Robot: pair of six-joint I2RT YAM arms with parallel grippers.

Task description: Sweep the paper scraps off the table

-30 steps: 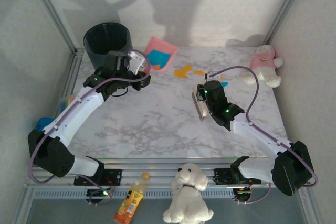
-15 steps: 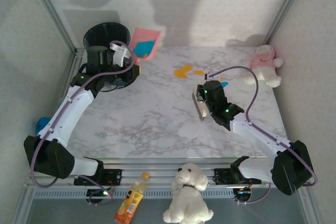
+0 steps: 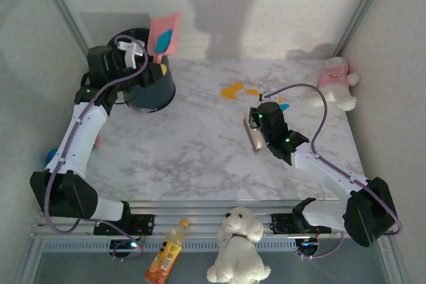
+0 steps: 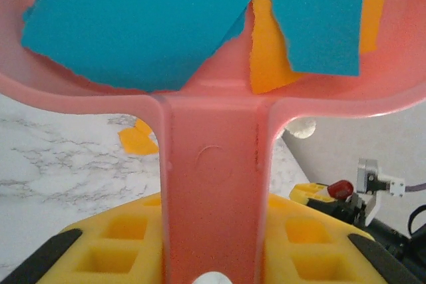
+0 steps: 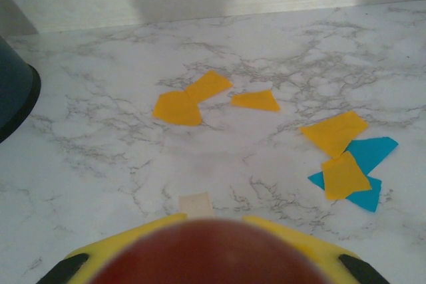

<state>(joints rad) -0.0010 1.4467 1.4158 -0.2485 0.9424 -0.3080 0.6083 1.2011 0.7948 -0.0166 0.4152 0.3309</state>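
My left gripper (image 3: 135, 52) is shut on the handle (image 4: 213, 184) of a pink dustpan (image 3: 164, 34), which is raised and tipped up over the dark bin (image 3: 152, 90) at the table's back left. Teal paper scraps (image 4: 146, 24) and an orange scrap (image 4: 269, 54) lie in the pan. Loose paper scraps rest on the marble table (image 3: 193, 151): orange scraps (image 5: 178, 106) (image 5: 334, 131) and a teal scrap (image 5: 369, 154), also seen from above as an orange scrap (image 3: 231, 90). My right gripper (image 3: 255, 131) hovers just in front of them, shut on a hand brush (image 5: 213, 254) that looks dark red and blurred.
A pink-and-white plush (image 3: 336, 81) sits at the back right corner. Off the front rail (image 3: 219, 207) lie a white plush dog (image 3: 239, 234) and an orange bottle (image 3: 166, 254). A small tan part of the brush shows before the right gripper.
The left arm has lifted the dustpan higher, swung it left and tipped it up over the bin. The right arm has stayed still.
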